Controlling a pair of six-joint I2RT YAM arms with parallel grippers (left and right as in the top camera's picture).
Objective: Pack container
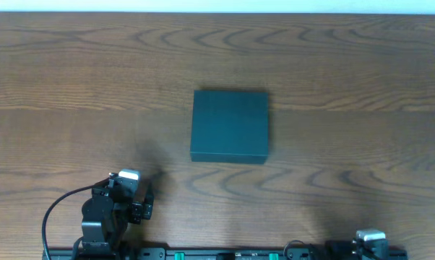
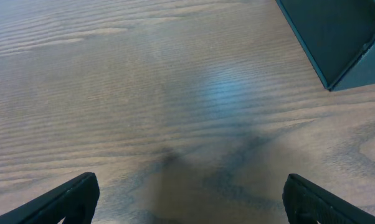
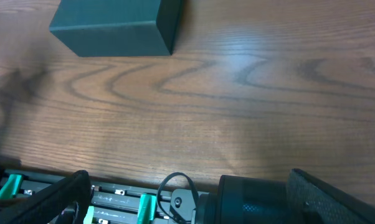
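The container point(image 1: 230, 126) is a dark teal box with its lid shut, in the middle of the wooden table. It shows at the top right of the left wrist view point(image 2: 337, 37) and the top left of the right wrist view point(image 3: 116, 26). My left gripper point(image 2: 190, 199) is open and empty, low over bare wood near the front left, well short of the box; the arm shows in the overhead view point(image 1: 123, 202). My right gripper point(image 3: 187, 196) is open and empty, hanging over the table's front edge at the right point(image 1: 369, 238).
A black rail with green clips point(image 3: 119, 202) and a loop of cable point(image 3: 175, 186) runs along the table's front edge under the right gripper. No snack packets show in any view.
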